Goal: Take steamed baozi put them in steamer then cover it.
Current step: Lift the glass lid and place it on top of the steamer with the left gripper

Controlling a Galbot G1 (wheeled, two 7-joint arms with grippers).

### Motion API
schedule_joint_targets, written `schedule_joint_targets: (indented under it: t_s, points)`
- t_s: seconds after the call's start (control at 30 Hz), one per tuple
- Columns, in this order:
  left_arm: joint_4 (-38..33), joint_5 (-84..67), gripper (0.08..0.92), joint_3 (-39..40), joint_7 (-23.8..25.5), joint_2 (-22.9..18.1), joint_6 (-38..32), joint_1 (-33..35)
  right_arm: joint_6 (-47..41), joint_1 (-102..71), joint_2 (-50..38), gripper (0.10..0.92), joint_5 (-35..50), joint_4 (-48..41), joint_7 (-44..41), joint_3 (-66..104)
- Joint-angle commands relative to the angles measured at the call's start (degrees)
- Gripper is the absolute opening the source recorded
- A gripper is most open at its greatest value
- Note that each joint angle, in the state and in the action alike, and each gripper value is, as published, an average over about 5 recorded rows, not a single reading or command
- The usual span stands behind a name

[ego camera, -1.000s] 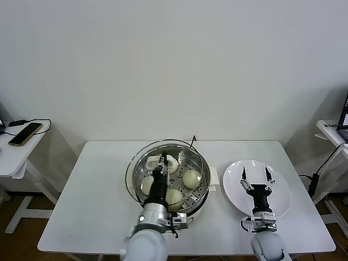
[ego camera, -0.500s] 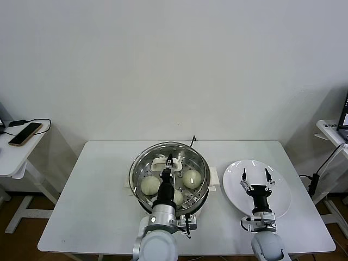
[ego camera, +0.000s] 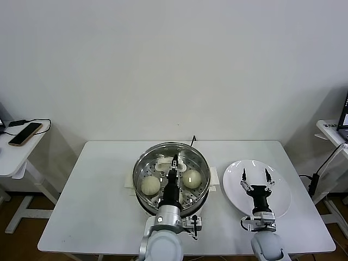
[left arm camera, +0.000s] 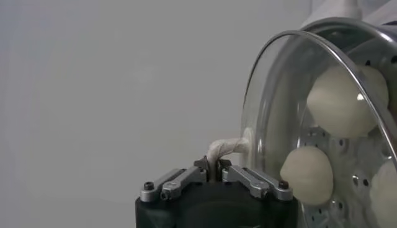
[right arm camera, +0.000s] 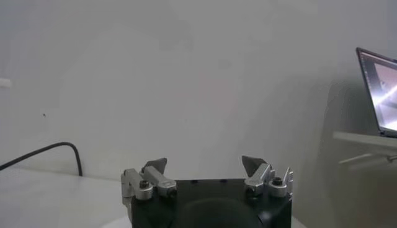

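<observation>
The steamer (ego camera: 142, 166) stands at the table's middle. Two baozi show on its perforated tray, one (ego camera: 150, 185) left of my arm and one (ego camera: 191, 178) right of it; others are hidden by the arm. My left gripper (ego camera: 173, 163) is shut on the white handle (left arm camera: 228, 146) of the clear glass lid (left arm camera: 279, 111), which is held over the pot, about centred. In the left wrist view three baozi (left arm camera: 343, 99) show through the glass. My right gripper (ego camera: 255, 175) is open and empty above the white plate (ego camera: 280, 198).
The white table (ego camera: 98, 185) has bare room left and in front of the pot. A black cable (ego camera: 193, 140) rises behind the pot. A side table with a phone (ego camera: 24, 133) stands far left. A laptop (ego camera: 343, 117) is far right.
My left gripper has carried the glass lid to the right, from hanging off the pot's left side to about centred over it. The right arm has not moved.
</observation>
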Motion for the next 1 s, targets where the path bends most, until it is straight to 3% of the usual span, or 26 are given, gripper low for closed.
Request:
schedule_joint_targets:
  t_s: [0.03,1.0]
  points:
    - [1.43,1.36,0.194,0.24,0.35,-0.35,-0.26,-0.28,-0.06,0.0,-0.02,0.823,-0.01,0.01,0.01,0.08]
    - [1.6,1.87,0.194,-0.28,0.69,-0.92,-0.45,0.43,0.0,0.14,0.01,0.823,0.02,0.02,0.02,0.44]
